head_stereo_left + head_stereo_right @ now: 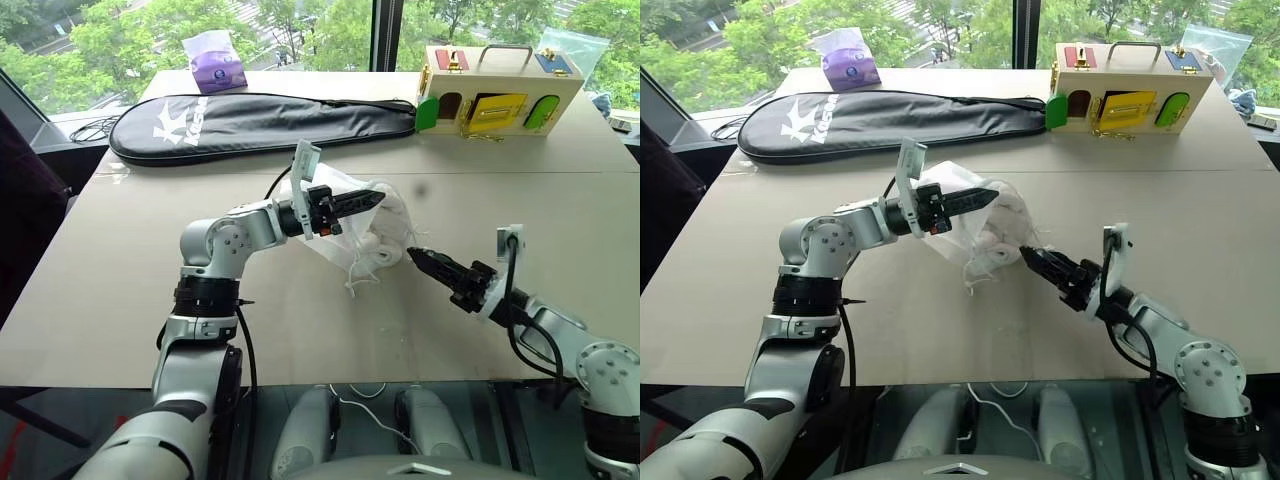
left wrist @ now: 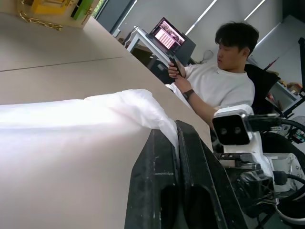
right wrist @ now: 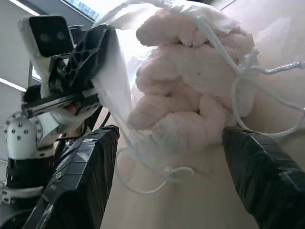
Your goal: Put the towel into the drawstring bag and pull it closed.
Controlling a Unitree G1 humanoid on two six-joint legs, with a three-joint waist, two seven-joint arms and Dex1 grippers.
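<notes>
White drawstring bag (image 1: 352,226) on table (image 1: 120,300), just in front of black racket cover (image 1: 250,122) | towel (image 3: 186,105) bulging from bag mouth | left gripper (image 1: 364,203) clamped on bag fabric | right gripper (image 1: 420,257) spread, just beside bag, empty

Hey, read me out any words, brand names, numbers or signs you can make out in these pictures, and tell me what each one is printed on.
White brand lettering on the black racket cover: starts with a large "K"; the remaining letters are too small and slanted to read.
Purple tissue pack: print on its front is too small to read.
Wooden latch box: coloured doors and brass hardware, no readable text.
Laptop screen behind the person: blurred, unreadable.
</notes>
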